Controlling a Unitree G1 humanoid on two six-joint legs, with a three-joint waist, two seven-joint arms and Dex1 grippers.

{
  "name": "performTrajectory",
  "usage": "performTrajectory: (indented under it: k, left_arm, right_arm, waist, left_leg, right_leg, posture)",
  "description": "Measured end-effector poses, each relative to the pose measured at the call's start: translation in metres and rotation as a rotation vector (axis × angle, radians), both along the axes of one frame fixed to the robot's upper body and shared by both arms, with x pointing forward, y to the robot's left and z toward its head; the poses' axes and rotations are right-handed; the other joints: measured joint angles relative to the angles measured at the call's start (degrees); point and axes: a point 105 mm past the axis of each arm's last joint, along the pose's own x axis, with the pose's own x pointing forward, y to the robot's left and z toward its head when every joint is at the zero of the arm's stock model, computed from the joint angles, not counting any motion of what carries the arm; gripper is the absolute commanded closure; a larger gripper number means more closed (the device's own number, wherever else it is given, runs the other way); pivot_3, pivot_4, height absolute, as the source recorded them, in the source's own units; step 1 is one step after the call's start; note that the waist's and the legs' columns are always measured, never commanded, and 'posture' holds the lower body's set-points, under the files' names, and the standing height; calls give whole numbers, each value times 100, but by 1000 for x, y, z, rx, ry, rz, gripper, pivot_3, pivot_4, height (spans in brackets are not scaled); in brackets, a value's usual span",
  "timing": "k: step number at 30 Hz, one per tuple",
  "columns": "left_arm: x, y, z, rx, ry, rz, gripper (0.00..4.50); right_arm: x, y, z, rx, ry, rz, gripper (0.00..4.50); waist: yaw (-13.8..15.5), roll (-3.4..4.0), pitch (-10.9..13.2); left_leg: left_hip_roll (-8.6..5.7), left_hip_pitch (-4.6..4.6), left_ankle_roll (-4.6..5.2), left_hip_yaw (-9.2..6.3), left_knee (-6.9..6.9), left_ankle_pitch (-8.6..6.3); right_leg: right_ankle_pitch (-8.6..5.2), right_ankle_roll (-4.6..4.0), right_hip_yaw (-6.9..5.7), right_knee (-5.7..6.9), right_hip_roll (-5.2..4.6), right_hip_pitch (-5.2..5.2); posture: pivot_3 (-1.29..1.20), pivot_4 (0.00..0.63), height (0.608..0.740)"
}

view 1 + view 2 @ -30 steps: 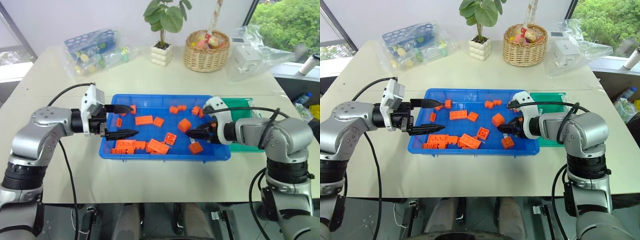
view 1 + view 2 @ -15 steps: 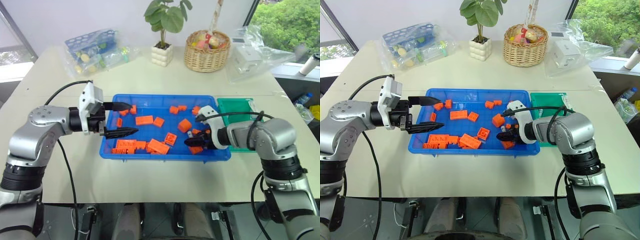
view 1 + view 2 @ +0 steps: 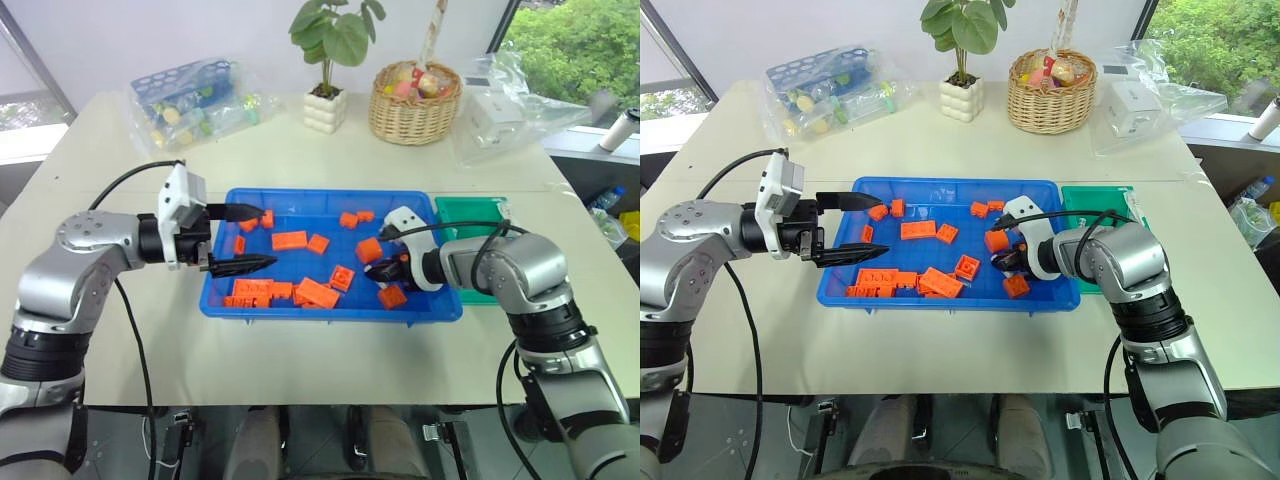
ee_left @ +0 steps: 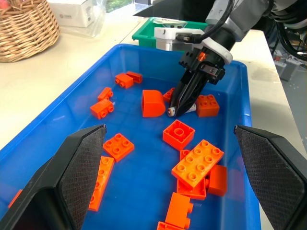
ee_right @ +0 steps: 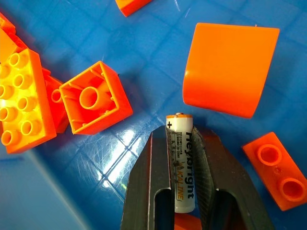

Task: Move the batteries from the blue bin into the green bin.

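The blue bin [image 3: 330, 312] lies in the middle of the table, strewn with orange bricks. My right gripper [image 3: 377, 270] reaches down into its right part and is shut on a battery [image 5: 181, 163], a white cylinder with printed lettering pinched lengthwise between the fingers [image 5: 144, 191]. The battery's tip [image 4: 171, 111] is at the bin floor beside a curved orange brick [image 5: 228, 69]. My left gripper [image 3: 255, 238] hovers open over the bin's left end, holding nothing. The green bin [image 3: 470, 212] stands against the blue bin's right side, behind my right forearm.
Orange bricks [image 3: 288, 240] lie scattered over the blue bin's floor, thickest at the front left. At the table's back stand a potted plant [image 3: 325, 105], a wicker basket [image 3: 413, 100], a bag with a blue rack [image 3: 190, 95] and clear bags [image 3: 500, 105].
My right gripper's fingers have closed on the battery, and the hand has edged slightly left into the bin. The left arm has not moved.
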Motion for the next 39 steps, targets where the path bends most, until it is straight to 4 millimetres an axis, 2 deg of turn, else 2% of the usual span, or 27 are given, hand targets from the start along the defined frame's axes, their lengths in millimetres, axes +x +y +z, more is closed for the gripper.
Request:
performTrajectory:
  k: [2,5,7,8,9,10,14,16,17,21,27,34,39]
  left_arm:
    - [0,0,0,0,0,-1,0]
    - [0,1,-1,-1,6,-1,0]
    - [0,3,-4,-2,16,3,0]
    - [0,6,-6,-4,28,13,0]
    - [0,8,-8,-4,34,20,0]
    - [1,10,-10,-5,43,29,0]
    - [2,18,-9,-6,44,51,0]
    - [3,20,-7,-9,34,58,0]
    - [4,21,-7,-11,36,64,0]
    - [8,25,-10,-12,48,86,0]
    - [10,31,-6,-3,41,107,0]
    - [11,73,7,26,29,246,0]
    - [5,92,7,43,45,289,0]
  right_arm:
    - [1,3,17,45,-20,6,4482]
    - [11,-4,72,124,-147,-20,4482]
    - [16,-29,113,136,-268,-95,4482]
    - [17,-48,126,118,-319,-151,4482]
    - [17,-55,129,108,-331,-174,4482]
    - [15,-70,130,75,-342,-210,4482]
    - [7,-120,107,-47,-297,-325,4482]
    - [3,-134,95,-102,-294,-342,3452]
    - [2,-139,90,-127,-297,-347,3116]
    - [4,-146,68,-203,-342,-320,1083]
    - [4,-149,79,-136,-464,-216,1083]
    - [-31,-189,92,-175,-557,42,1083]
    - [-43,-217,92,-143,-518,75,1083]
  waist:
    - [-1,5,3]
    - [0,8,5]
    - [41,7,4]
    - [59,-1,-1]
    - [58,-4,-2]
    - [58,-3,-2]
    - [31,-4,0]
    - [7,-3,0]
    - [-11,-3,0]
    - [-73,1,3]
    - [-83,0,3]
    - [-75,0,4]
    - [-104,3,5]
  left_leg:
    - [1,-2,0,2,0,0]
    - [1,-3,0,3,-3,0]
    - [0,-4,0,1,-5,0]
    - [0,-4,1,-2,-8,-2]
    - [-1,-5,1,-2,-8,-2]
    - [-2,-8,2,-1,-8,-3]
    - [-2,-6,3,7,-5,-3]
    - [1,0,3,8,-6,-3]
    - [2,2,3,9,-7,-3]
    - [3,1,3,9,-7,-3]
    - [3,0,3,8,-6,-3]
    - [0,7,3,9,-5,-3]
    - [6,12,2,11,-6,-3]
  right_leg:
    - [0,0,1,1,0,-4]
    - [0,1,1,2,0,-6]
    - [0,0,-2,-3,-1,-5]
    - [-1,-2,-6,-9,-3,-1]
    - [-3,-5,-7,-11,-4,-1]
    - [-7,-13,-7,-14,-8,-2]
    - [-11,-20,-1,-15,-11,-3]
    - [-10,-18,-1,-13,-6,-3]
    - [-9,-15,0,-10,-5,-3]
    - [-1,0,0,-8,-2,-4]
    - [-1,1,-1,-9,-1,-4]
    - [-5,6,-2,-11,-4,3]
    - [-14,-11,-1,-7,-4,3]
  posture:
    - [0,150,736]
    - [0,150,736]
    - [0,150,736]
    - [0,150,736]
    - [0,150,736]
    - [0,150,736]
    - [0,150,736]
    - [0,150,736]
    - [0,150,736]
    - [0,150,736]
    - [0,150,736]
    - [0,150,736]
    - [0,150,736]
